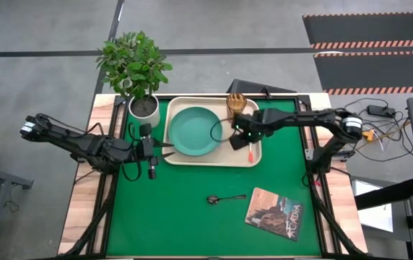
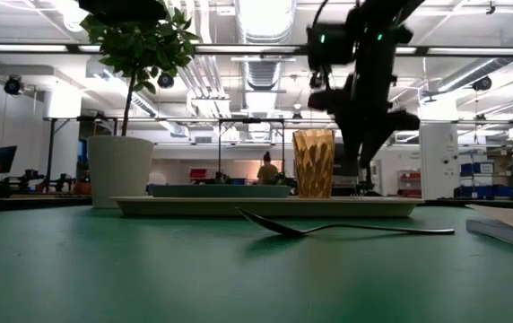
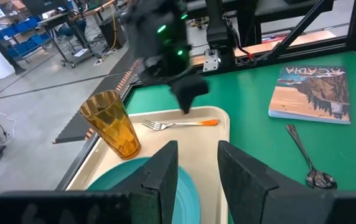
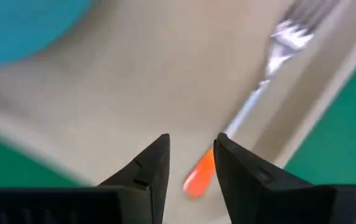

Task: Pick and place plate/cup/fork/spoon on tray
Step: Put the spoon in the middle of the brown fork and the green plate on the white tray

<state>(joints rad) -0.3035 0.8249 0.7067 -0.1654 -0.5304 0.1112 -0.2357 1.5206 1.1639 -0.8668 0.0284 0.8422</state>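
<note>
Three pieces sit on the tray [image 1: 192, 160] — right gripper [image 4: 192, 155] released above the fork [image 4: 252, 112] — spoon [image 1: 224, 198] remains.

Fork [image 4: 252, 109] blurred, handle end behind right gripper [image 4: 191, 167] fingers

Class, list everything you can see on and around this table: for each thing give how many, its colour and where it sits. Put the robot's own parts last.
tray: one, cream, far middle of the table
plate: one, teal, on the tray, left part
cup: one, amber, upright at the tray's far right corner
fork: one, silver with orange handle, lying on the tray's right side
spoon: one, dark metal, on the green mat, near side of the tray
book: one, brown cover, near right of the mat
plant pot: one, white with a green plant, left of the tray
left tool: open, at the tray's left edge
right tool: open, just above the fork's handle
</note>
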